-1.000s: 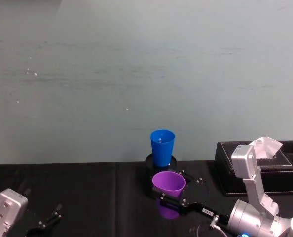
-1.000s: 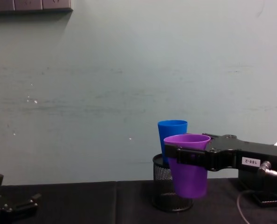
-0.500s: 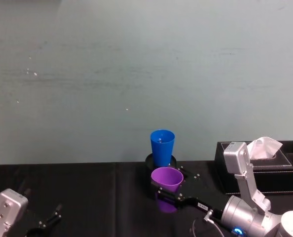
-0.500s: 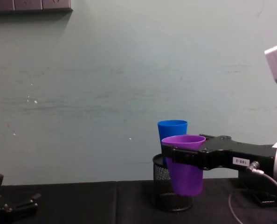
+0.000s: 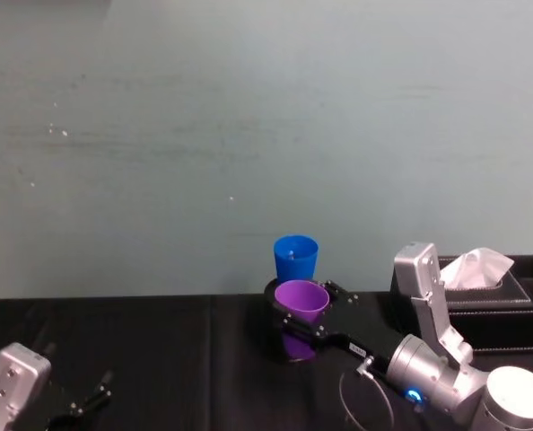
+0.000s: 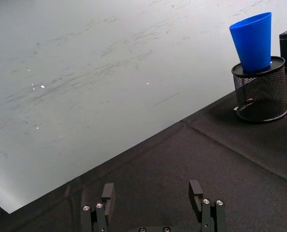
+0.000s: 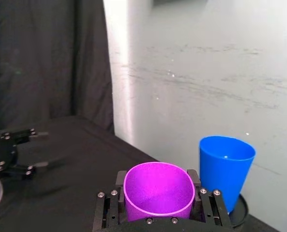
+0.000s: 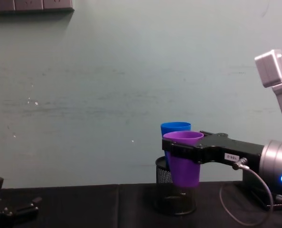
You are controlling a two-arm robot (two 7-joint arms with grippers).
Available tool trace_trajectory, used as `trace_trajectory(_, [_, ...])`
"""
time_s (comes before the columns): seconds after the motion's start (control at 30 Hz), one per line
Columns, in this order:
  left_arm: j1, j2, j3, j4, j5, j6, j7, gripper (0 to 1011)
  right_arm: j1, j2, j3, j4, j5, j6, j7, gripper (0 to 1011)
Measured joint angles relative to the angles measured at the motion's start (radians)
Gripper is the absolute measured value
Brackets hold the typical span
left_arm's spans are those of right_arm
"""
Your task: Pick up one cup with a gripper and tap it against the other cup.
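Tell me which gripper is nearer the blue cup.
Right. The right gripper, shut on the purple cup, is just before the blue cup; the left gripper rests open far to its left.

Black mesh pen holder (image 6: pixel 259 94) at counter (image 5: pixel 159 359) back edge, mid. Black tissue box (image 5: pixel 518 314) at back right, white tissue (image 5: pixel 473 267) sticking up.

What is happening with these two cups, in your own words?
The right end effector holds the purple cup in the air, close to the blue cup, which stands on an upturned mesh holder. Whether the cups touch cannot be told. The left end effector rests open, low at the robot's left.
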Motion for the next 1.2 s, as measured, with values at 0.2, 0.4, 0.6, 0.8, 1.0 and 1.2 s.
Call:
trace_trajectory(0.2, [0.000, 0.000, 0.000, 0.000, 0.000, 0.000, 0.000, 1000, 0.034, -0.033, 0.014, 0.074, -0.003, -0.015, 0.003, 755])
trace_trajectory(0.4, [0.000, 0.000, 0.000, 0.000, 0.000, 0.000, 0.000, 1000, 0.065, -0.063, 0.029, 0.141, -0.007, -0.029, 0.016, 755])
trace_trajectory(0.6, [0.000, 0.000, 0.000, 0.000, 0.000, 0.000, 0.000, 1000, 0.087, -0.082, 0.037, 0.181, -0.009, -0.034, 0.029, 755])
trace_trajectory(0.8, [0.000, 0.000, 0.000, 0.000, 0.000, 0.000, 0.000, 1000, 0.116, -0.103, 0.046, 0.238, -0.012, -0.042, 0.043, 755])
trace_trajectory(1.0, [0.000, 0.000, 0.000, 0.000, 0.000, 0.000, 0.000, 1000, 0.146, -0.121, 0.052, 0.292, -0.021, -0.054, 0.054, 755])
trace_trajectory(1.2, [0.000, 0.000, 0.000, 0.000, 0.000, 0.000, 0.000, 1000, 0.176, -0.138, 0.060, 0.346, -0.030, -0.069, 0.064, 755])
